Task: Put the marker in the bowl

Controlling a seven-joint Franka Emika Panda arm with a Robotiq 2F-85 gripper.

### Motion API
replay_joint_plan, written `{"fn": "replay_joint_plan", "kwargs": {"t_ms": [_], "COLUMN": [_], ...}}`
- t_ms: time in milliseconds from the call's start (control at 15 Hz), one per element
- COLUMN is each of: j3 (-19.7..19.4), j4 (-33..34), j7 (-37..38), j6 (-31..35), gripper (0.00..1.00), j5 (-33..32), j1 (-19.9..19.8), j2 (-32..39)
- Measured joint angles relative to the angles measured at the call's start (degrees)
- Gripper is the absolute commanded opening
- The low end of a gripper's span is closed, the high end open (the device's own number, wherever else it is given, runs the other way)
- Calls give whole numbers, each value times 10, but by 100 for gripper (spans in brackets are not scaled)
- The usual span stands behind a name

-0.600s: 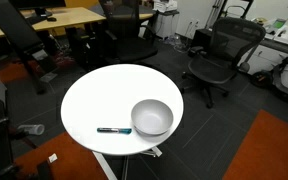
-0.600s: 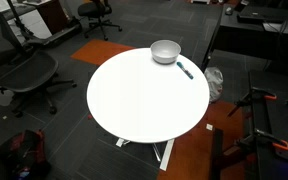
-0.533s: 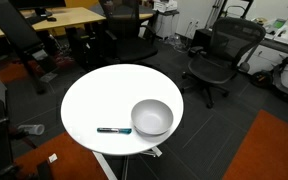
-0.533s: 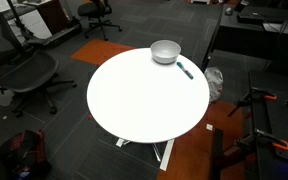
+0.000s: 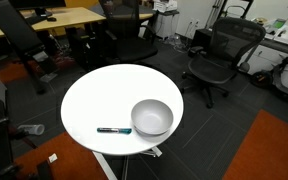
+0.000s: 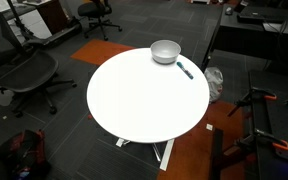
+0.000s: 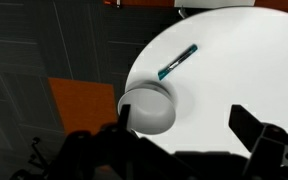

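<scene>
— Where do the exterior cameras stand?
— Both are high and well back, on opposite sides of the desk (image 5: 94, 100). The bowl (image 5: 152, 117) sits lower centre in an exterior view, and the bowl (image 6: 165, 51) sits upper centre from across.
— And the wrist view?
— It looks down from some way off, with the gripper (image 7: 189, 150) along the bottom. All three views share the bowl and the marker (image 7: 177, 62).

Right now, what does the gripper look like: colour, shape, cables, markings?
Only the gripper shows, in the wrist view: black, blocky fingers with angular edges, blurred along the bottom of the frame. No cables or markings can be made out. The arm appears in neither exterior view.
</scene>
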Motion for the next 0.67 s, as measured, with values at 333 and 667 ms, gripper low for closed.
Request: {"fn": "replay_joint_plan", "kwargs": {"t_ms": [333,667], "j3": [0,13], "j4": [0,6], "j7": [48,165], "j6": [27,77], "gripper": [100,100], "j5": [8,8], "j1": [-2,-28], "j2": [31,89]}}
